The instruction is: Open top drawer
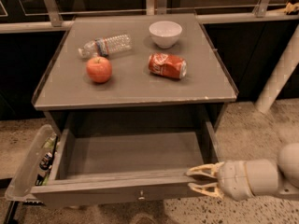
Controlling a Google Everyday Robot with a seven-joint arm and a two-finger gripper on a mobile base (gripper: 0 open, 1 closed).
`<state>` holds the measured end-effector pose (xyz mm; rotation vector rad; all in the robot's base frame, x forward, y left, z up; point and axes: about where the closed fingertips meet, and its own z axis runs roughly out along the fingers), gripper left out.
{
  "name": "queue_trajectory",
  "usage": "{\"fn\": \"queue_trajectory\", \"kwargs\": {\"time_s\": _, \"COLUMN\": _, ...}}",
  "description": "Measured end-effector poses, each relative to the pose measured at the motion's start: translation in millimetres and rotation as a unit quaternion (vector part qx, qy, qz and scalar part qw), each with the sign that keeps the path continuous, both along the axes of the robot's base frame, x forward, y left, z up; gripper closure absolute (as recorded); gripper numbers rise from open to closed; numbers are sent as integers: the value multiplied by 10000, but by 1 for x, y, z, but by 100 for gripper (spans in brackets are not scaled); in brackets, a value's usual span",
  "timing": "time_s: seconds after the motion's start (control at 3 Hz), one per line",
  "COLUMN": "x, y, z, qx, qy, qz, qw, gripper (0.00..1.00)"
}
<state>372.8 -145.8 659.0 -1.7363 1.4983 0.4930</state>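
The top drawer point(117, 189) of the grey cabinet stands pulled far out toward me, its shallow grey box showing bare inside. A small round brass knob point(140, 197) sits at the centre of its front. My gripper point(192, 180) comes in from the right at the drawer's front right corner. Its cream fingers point(205, 170) lie one above the other, spread apart, with their tips at the drawer's front edge. Nothing is held between them.
On the cabinet top point(135, 90) lie a plastic bottle point(105, 45), a red apple point(99, 69), a crushed red can point(167, 66) and a white bowl point(165, 33). A clear bin point(29, 164) with items hangs at the cabinet's left side. A white post point(279, 73) stands at right.
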Motion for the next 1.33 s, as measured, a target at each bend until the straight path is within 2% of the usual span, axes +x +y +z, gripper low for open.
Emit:
{"fn": "queue_trajectory", "kwargs": {"time_s": 0.33, "x": 0, "y": 1, "z": 2, "qx": 0, "qy": 0, "qz": 0, "qw": 10000, "gripper": 70}}
{"fn": "queue_trajectory", "kwargs": {"time_s": 1.33, "x": 0, "y": 1, "z": 2, "qx": 0, "qy": 0, "qz": 1, "qw": 10000, "gripper": 0}}
